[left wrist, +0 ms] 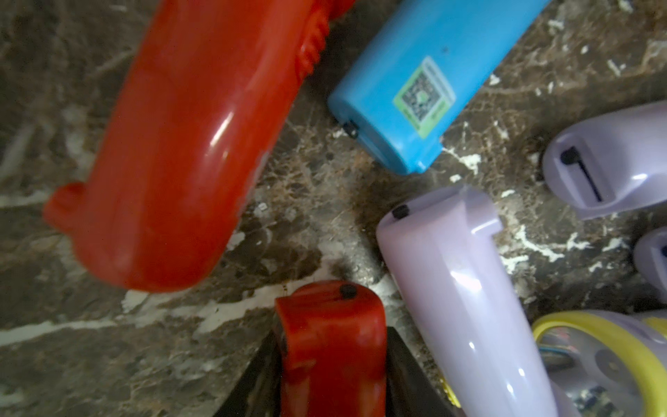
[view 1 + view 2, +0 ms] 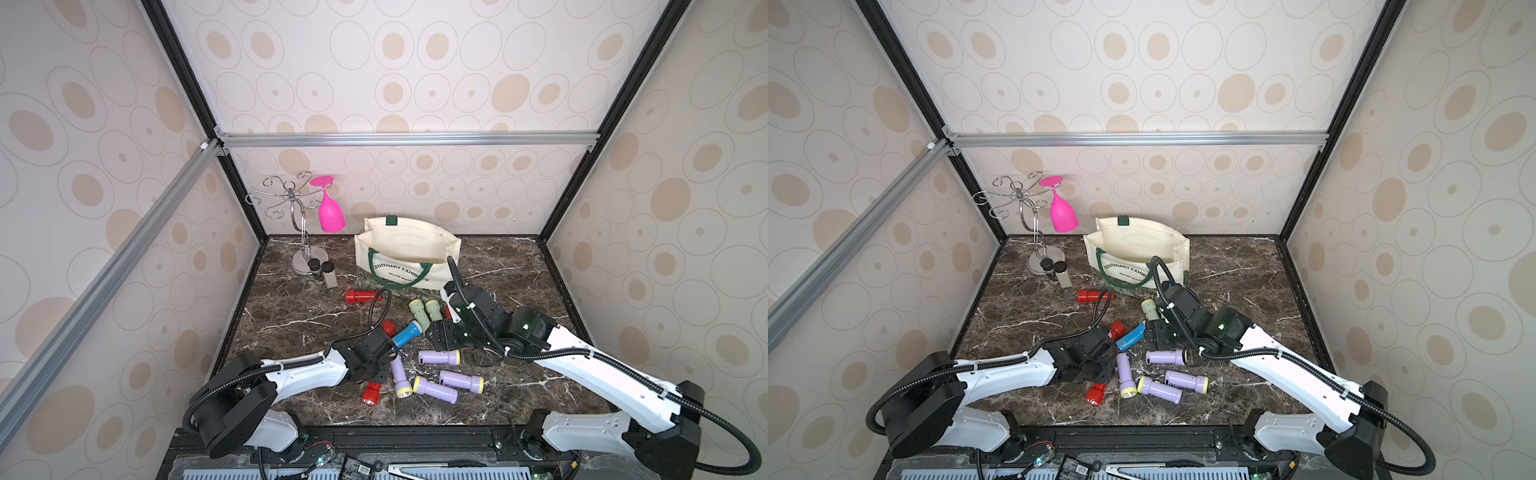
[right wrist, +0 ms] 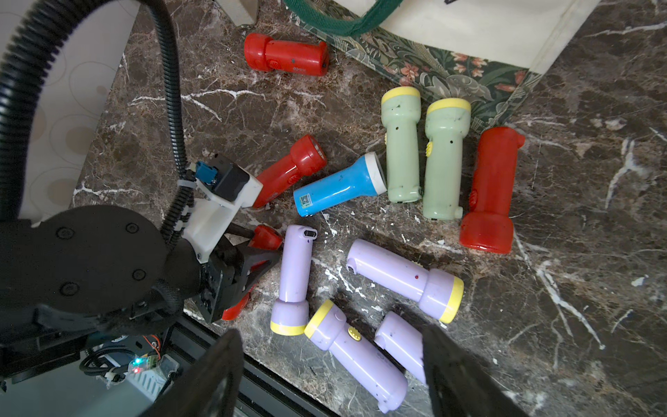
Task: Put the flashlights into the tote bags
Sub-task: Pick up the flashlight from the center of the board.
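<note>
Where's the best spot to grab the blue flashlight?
The blue flashlight lies flat, so I'd come straight down from above and close the tool across the middle of its barrel. That part is straight and narrower than the white head, which sits right by a green flashlight.

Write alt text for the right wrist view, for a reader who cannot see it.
The left gripper is shut on a red flashlight over a marble table. Ten more flashlights, red, blue, green and lilac, lie near a cream tote bag; the right gripper is open.
</note>
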`<action>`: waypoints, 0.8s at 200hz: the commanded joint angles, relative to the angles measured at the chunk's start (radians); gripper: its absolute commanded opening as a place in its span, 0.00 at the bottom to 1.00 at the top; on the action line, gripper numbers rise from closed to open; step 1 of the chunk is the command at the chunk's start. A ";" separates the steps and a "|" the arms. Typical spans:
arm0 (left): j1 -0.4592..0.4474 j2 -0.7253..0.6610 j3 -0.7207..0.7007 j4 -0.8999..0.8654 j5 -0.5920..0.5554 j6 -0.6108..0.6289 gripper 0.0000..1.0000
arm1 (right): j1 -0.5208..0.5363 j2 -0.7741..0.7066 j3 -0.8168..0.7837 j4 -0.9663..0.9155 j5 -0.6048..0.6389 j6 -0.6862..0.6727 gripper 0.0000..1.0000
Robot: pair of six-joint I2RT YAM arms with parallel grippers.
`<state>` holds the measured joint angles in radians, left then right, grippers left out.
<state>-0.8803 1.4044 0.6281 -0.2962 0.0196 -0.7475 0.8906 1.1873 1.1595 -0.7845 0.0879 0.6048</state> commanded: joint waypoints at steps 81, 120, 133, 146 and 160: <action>-0.014 -0.233 0.021 -0.055 -0.073 -0.205 0.14 | -0.001 -0.006 0.045 0.049 -0.110 -0.131 0.78; -0.011 -0.399 0.068 0.072 -0.120 -0.283 0.15 | -0.003 -0.015 0.009 0.190 -0.320 -0.150 0.79; -0.012 -0.413 0.074 0.170 -0.116 -0.308 0.16 | -0.007 -0.022 0.006 0.211 -0.363 -0.165 0.82; -0.013 -0.406 0.084 0.246 -0.114 -0.329 0.15 | -0.015 -0.023 0.011 0.218 -0.402 -0.179 0.85; -0.013 -0.389 0.098 0.316 -0.118 -0.341 0.16 | -0.025 -0.023 0.008 0.219 -0.431 -0.183 0.88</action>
<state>-0.8852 1.0019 0.6754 -0.1574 -0.0677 -1.0241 0.8818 1.1793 1.1751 -0.6090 -0.2314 0.4572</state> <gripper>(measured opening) 0.373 0.859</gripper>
